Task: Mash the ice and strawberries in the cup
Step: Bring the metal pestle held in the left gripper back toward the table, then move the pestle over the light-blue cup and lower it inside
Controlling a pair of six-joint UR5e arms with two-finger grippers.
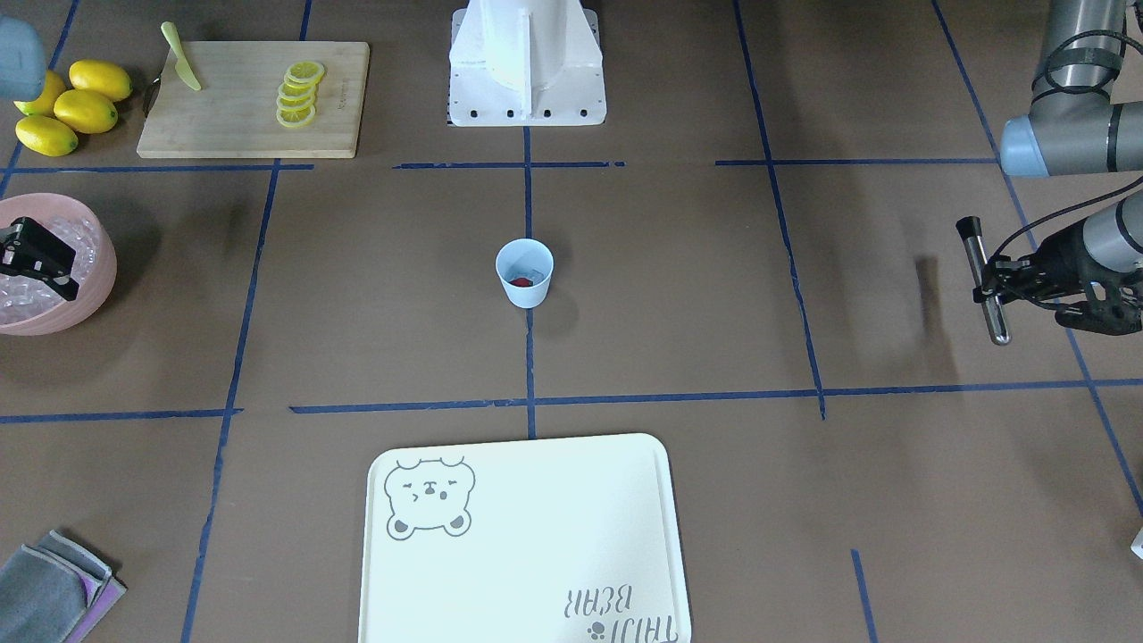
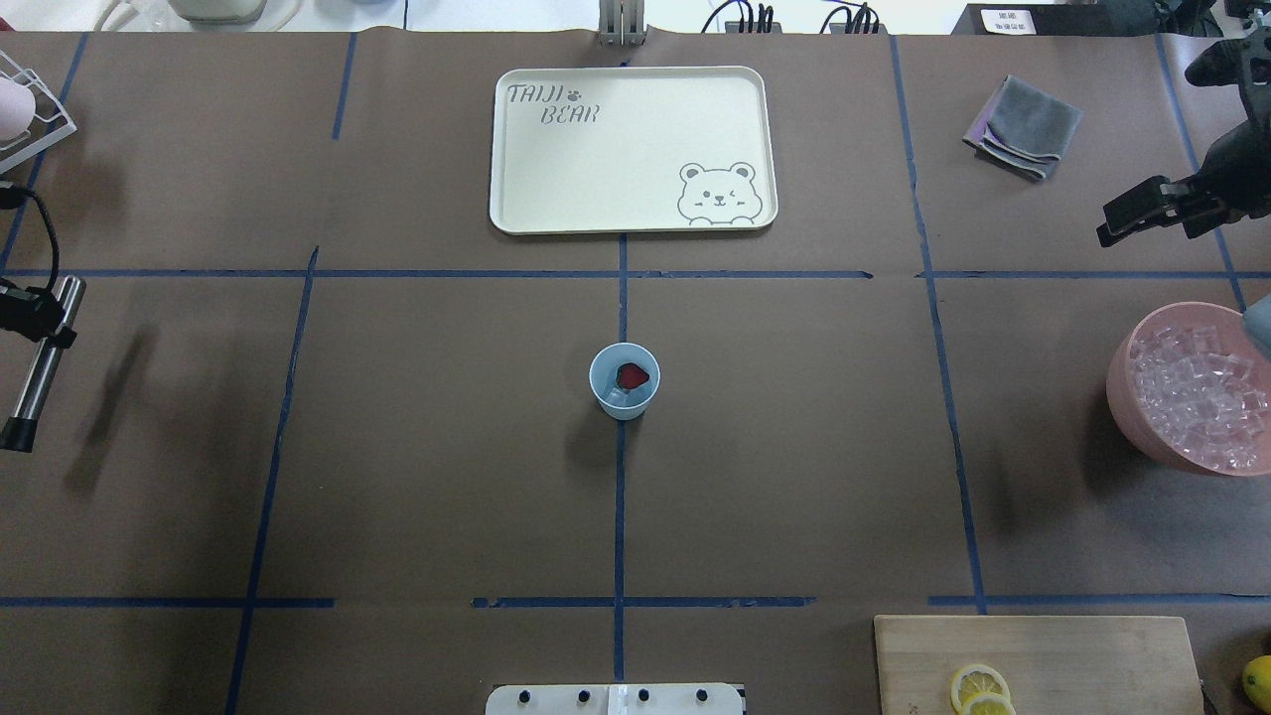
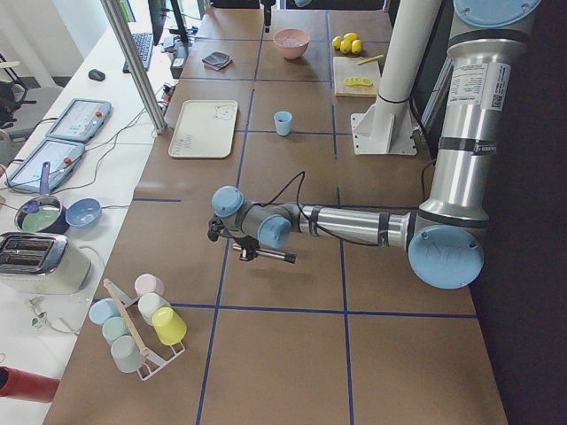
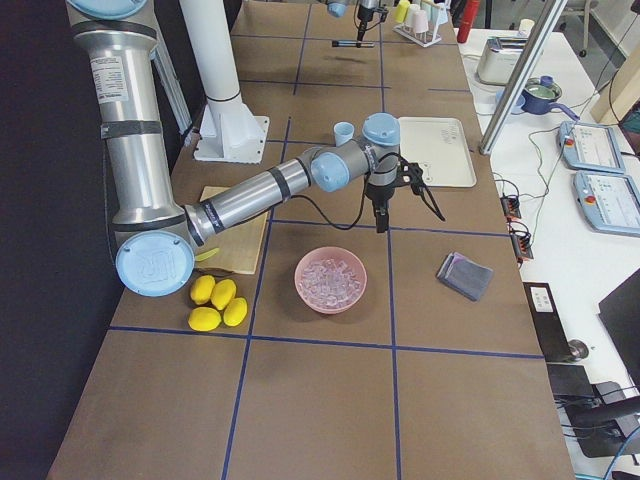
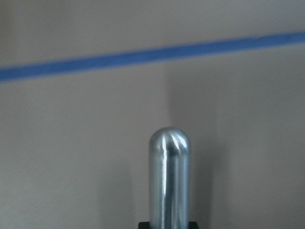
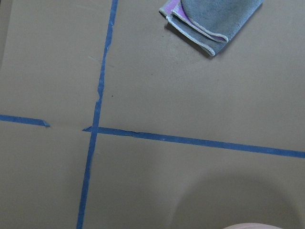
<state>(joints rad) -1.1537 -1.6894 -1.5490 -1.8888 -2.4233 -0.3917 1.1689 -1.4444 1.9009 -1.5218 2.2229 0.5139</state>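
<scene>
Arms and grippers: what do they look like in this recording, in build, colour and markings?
The left arm and the right arm are alike: silver-grey tubes with pale blue round joint caps, black bands and a printed label on the upper tube. Thin black cables loop along each forearm near the wrist. The left gripper and the right gripper are black and two-fingered.

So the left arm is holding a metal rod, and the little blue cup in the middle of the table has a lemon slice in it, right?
Not quite. The cup holds a red strawberry and some ice, not a lemon slice; the overhead exterior view shows it. The left gripper does hold the metal rod.
</scene>
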